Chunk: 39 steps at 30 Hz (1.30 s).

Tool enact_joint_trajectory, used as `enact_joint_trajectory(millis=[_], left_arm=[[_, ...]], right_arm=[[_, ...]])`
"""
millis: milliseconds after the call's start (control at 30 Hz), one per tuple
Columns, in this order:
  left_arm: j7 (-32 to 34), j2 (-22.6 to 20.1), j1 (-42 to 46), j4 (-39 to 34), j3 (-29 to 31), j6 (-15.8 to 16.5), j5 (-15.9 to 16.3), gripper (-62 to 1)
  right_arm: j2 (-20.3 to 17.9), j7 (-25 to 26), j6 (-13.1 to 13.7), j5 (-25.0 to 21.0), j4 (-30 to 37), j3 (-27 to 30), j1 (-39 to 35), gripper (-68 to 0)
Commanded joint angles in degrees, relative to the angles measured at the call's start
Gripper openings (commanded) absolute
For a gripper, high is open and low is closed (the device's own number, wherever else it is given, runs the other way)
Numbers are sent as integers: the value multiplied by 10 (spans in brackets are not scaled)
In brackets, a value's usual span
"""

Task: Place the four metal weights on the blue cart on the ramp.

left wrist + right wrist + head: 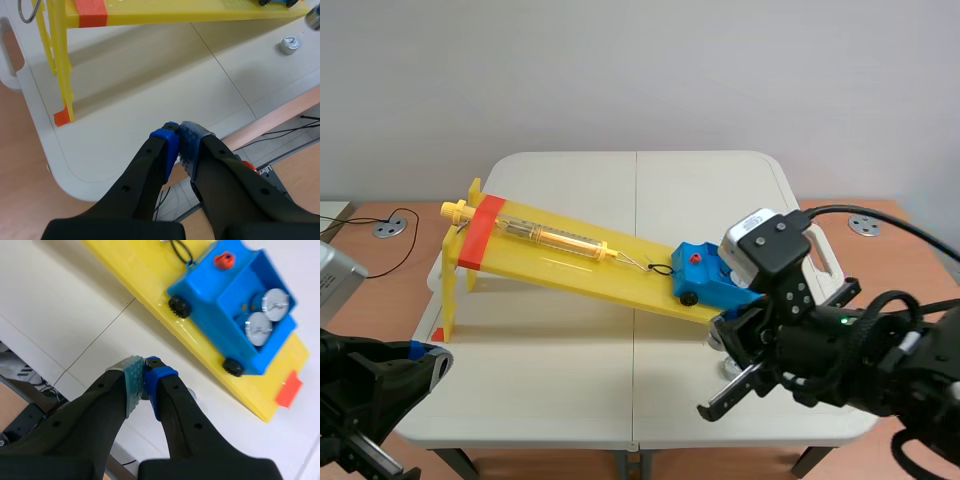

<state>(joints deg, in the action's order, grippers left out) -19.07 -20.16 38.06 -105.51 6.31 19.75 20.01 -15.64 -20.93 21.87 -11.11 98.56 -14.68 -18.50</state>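
- Weights first: two weights (275, 302) already sit in the blue cart (210, 290), ahead of the right pincer (144, 375), at the low end of the yellow ramp (145, 275).
- One loose weight (289, 45) stands on the table (125, 100), well ahead of the left pincer (179, 142). Part of my right pincer shows just beyond it.
- I see both pincers with their fingers pressed together on nothing.
- I judge these pieces small, dense, hard and slick. I would close the pads low across the round side, or one may squirt out.
- I would set each down gently, since the cart sits on wheels and might roll.
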Motion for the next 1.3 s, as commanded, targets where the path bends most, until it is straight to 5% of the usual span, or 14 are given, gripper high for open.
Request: enact_joint_trajectory(millis=[0,333,600,933,1267], left_arm=[[55,5,-21,-39,5,21,42,-578],[55,5,-21,-39,5,21,42,-578],[54,5,-21,-39,5,21,42,-578],[54,5,-21,-39,5,21,42,-578],[55,5,-21,-39,5,21,42,-578]], right_arm=[[-16,34,7,-53,68,44,12,-669],[-20,-59,6,-129,196,171,-23,-669],[-23,-51,4,-150,237,255,-43,-669],[-21,-34,0,-146,143,219,55,-669],[11,-11,-20,-80,53,150,156,-668]])
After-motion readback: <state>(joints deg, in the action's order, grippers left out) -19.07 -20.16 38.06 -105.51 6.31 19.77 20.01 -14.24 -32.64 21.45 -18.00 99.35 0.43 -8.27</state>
